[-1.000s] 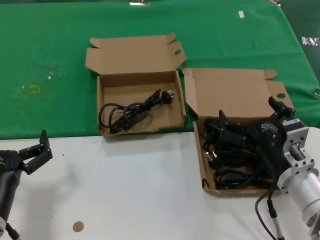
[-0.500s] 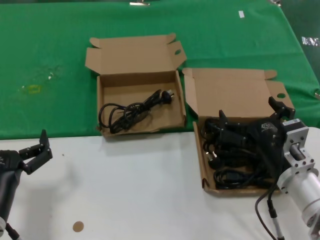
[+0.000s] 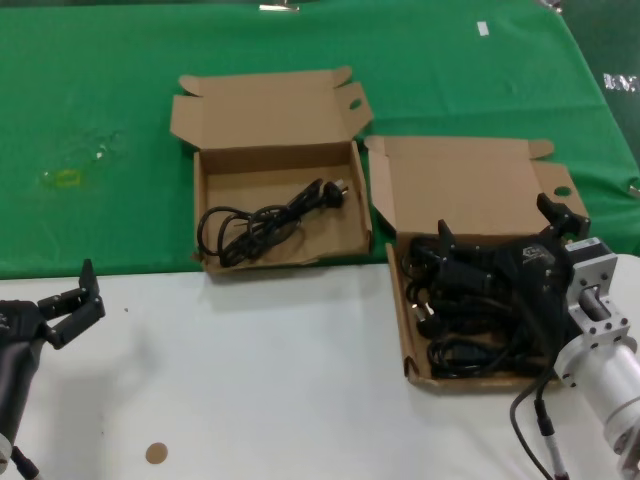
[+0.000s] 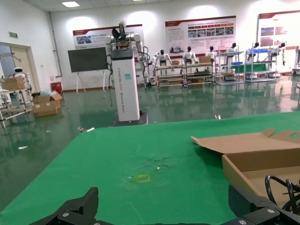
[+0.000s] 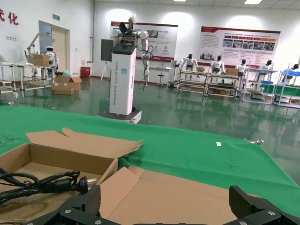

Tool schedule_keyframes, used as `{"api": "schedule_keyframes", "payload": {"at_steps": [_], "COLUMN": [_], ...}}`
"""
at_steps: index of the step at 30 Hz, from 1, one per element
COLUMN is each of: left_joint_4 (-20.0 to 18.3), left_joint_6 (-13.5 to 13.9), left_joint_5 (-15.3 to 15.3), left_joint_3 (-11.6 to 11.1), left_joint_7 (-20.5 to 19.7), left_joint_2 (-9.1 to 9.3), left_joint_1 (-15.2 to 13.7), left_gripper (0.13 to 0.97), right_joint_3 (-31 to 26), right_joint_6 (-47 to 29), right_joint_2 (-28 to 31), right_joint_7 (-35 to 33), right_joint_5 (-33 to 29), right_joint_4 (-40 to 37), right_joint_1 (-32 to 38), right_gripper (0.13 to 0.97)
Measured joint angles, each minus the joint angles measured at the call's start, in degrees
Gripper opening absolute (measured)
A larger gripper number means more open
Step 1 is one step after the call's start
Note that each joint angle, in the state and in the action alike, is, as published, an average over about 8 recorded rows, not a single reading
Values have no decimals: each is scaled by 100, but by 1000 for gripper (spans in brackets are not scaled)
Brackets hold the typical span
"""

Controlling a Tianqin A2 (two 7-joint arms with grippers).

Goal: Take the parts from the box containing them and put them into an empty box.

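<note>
Cords [image 3: 470,315] lie heaped and tangled in the right box [image 3: 470,190], at the table's near right edge. One cord [image 3: 265,222] already lies in the left box [image 3: 265,115], just beside it on the green cloth [image 3: 100,100]. Right gripper [image 3: 498,232] hangs over the heap, fingers spread wide, holding nothing. Left gripper [image 3: 72,297] is parked at near left over the white table [image 3: 270,380], also spread and unloaded. Risk: loops interlock, so one pick may drag neighbours out, snag the wall, or shift the light box.
</note>
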Motion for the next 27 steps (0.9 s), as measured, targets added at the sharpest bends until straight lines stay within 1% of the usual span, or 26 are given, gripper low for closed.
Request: {"api": "schedule_keyframes", "payload": {"at_steps": [27], "left_joint_4": [0], "left_joint_6": [0], "left_joint_5": [0], "left_joint_3": [0], "left_joint_7": [0], "left_joint_2": [0], "left_joint_1": [0], "left_gripper": [966], "right_joint_3": [0], "right_joint_6": [0], "right_joint_2": [0], "right_joint_7": [0], "right_joint_5": [0], "right_joint_4": [0], "right_joint_1": [0], "right_gripper": [966]}}
